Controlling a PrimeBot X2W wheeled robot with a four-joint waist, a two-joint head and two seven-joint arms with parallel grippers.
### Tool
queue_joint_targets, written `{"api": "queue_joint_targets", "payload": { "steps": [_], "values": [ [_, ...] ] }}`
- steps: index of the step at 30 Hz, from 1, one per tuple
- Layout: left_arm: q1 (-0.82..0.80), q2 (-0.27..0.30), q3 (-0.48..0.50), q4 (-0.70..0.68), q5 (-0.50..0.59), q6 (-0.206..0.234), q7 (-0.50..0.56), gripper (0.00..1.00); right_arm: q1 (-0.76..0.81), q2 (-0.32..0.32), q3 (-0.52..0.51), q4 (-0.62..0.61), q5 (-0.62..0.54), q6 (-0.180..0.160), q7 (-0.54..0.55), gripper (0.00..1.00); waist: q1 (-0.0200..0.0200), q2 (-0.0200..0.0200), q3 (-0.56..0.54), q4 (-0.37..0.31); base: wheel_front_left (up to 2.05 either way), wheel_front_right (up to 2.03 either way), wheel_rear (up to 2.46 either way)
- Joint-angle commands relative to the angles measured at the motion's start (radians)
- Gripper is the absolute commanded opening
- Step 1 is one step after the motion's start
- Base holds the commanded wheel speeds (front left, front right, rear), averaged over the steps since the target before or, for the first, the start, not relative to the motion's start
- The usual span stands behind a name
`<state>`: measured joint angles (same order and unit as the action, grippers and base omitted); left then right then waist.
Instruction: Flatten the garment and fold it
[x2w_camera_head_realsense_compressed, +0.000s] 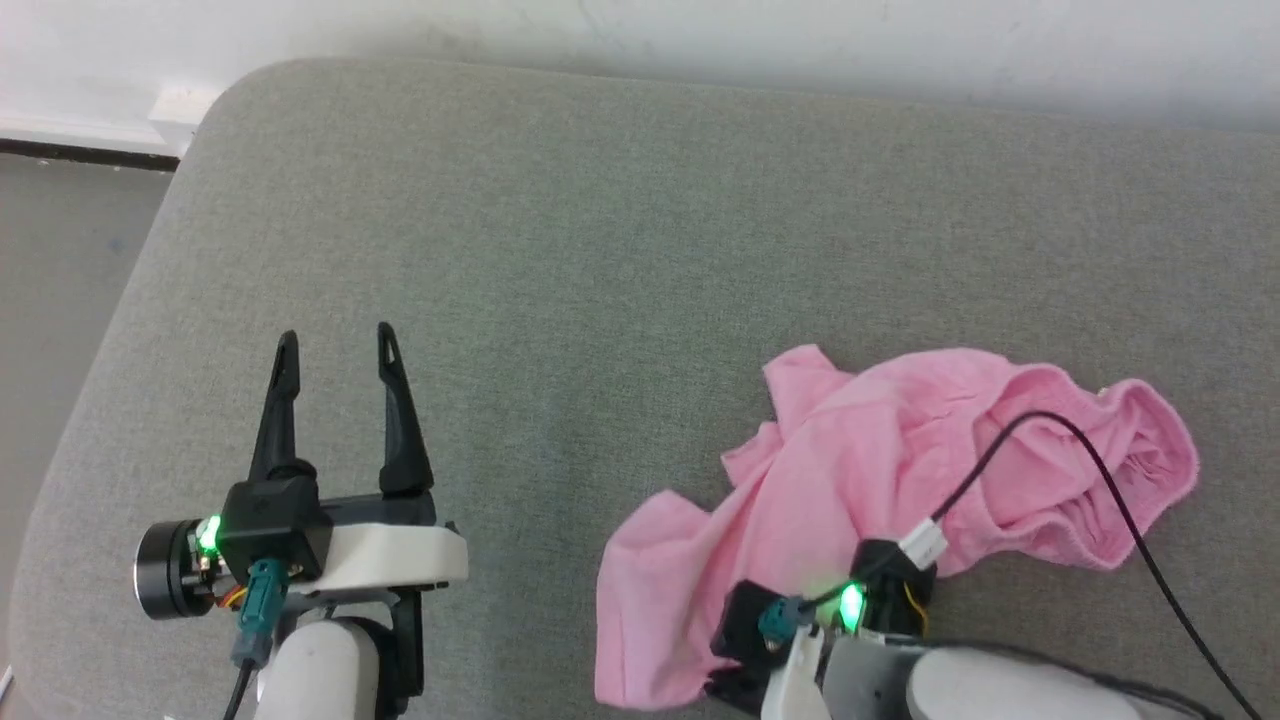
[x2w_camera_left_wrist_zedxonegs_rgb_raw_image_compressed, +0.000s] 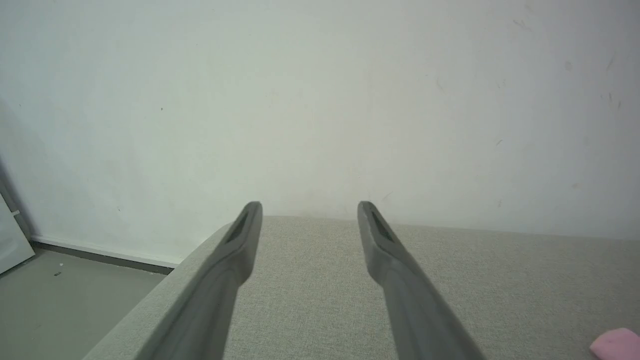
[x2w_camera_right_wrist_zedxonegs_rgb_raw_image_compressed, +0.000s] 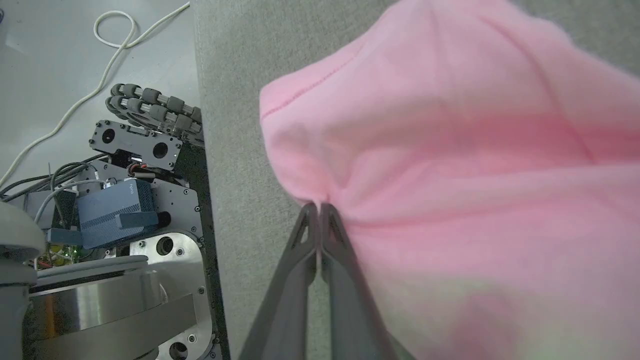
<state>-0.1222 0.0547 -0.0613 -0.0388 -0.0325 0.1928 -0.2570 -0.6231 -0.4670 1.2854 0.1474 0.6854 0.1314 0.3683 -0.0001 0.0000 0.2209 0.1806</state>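
Note:
The garment (x2w_camera_head_realsense_compressed: 850, 470) is a crumpled pink piece of cloth lying at the right of the grey padded surface (x2w_camera_head_realsense_compressed: 620, 250), with its gathered waistband at the far right. My right gripper (x2w_camera_right_wrist_zedxonegs_rgb_raw_image_compressed: 318, 206) is shut, its two fingertips pinching an edge of the garment (x2w_camera_right_wrist_zedxonegs_rgb_raw_image_compressed: 450, 150) near the surface's front edge. In the head view the right fingers show at the cloth's lower edge, left of the wrist. My left gripper (x2w_camera_head_realsense_compressed: 336, 350) hovers open over the bare left part of the surface, well apart from the cloth. A pink corner of the garment (x2w_camera_left_wrist_zedxonegs_rgb_raw_image_compressed: 617, 344) appears beside the open left gripper (x2w_camera_left_wrist_zedxonegs_rgb_raw_image_compressed: 309, 207).
The surface's rounded left edge (x2w_camera_head_realsense_compressed: 120, 320) drops to the floor, and a white wall (x2w_camera_head_realsense_compressed: 700, 30) stands behind it. The robot's base with wheels and electronics (x2w_camera_right_wrist_zedxonegs_rgb_raw_image_compressed: 125, 210) sits below the front edge. A black cable (x2w_camera_head_realsense_compressed: 1100, 470) runs over the garment.

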Motion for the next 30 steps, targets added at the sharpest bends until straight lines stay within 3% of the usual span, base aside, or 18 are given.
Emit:
{"api": "queue_joint_targets", "payload": {
  "steps": [1,2,8,15,21,24,30],
  "values": [
    [0.016,-0.002,0.008,0.003,0.011,-0.008,-0.005,1.00,0.008,0.002,-0.005,0.001,-0.007,-0.001,-0.014,0.29,0.0001,0.0000,-0.008,-0.007,0.00,0.00,0.00],
    [0.021,0.000,0.013,0.003,0.011,-0.008,-0.005,1.00,0.014,0.001,-0.005,0.001,-0.007,-0.001,-0.039,1.00,0.0001,0.0000,-0.013,-0.014,0.00,0.00,0.00],
    [0.050,0.008,0.029,0.011,0.017,-0.008,-0.005,1.00,-0.006,-0.051,-0.071,-0.022,0.010,-0.001,-0.241,1.00,0.0001,0.0000,-0.056,-0.052,0.00,0.00,0.00],
    [0.076,0.016,0.028,0.009,0.024,-0.012,-0.005,1.00,-0.005,-0.189,-0.323,-0.078,-0.027,-0.001,-0.313,1.00,0.0001,0.0000,-0.083,-0.086,0.00,0.00,0.00],
    [0.078,0.016,0.019,0.008,0.026,-0.013,-0.005,1.00,-0.006,-0.314,-0.470,-0.065,-0.048,-0.001,-0.216,1.00,0.0001,0.0000,-0.085,-0.094,0.00,0.00,0.00],
    [0.074,0.015,0.014,0.008,0.025,-0.014,-0.005,1.00,-0.019,-0.370,-0.468,-0.053,-0.010,-0.001,-0.110,1.00,0.0001,0.0000,-0.078,-0.091,0.00,0.00,0.00],
    [0.060,0.012,0.001,0.003,0.022,-0.016,-0.005,1.00,-0.100,-0.418,-0.440,-0.040,0.041,-0.001,0.030,1.00,0.0001,0.0000,-0.041,-0.072,0.00,0.00,0.00]
  ]
}}
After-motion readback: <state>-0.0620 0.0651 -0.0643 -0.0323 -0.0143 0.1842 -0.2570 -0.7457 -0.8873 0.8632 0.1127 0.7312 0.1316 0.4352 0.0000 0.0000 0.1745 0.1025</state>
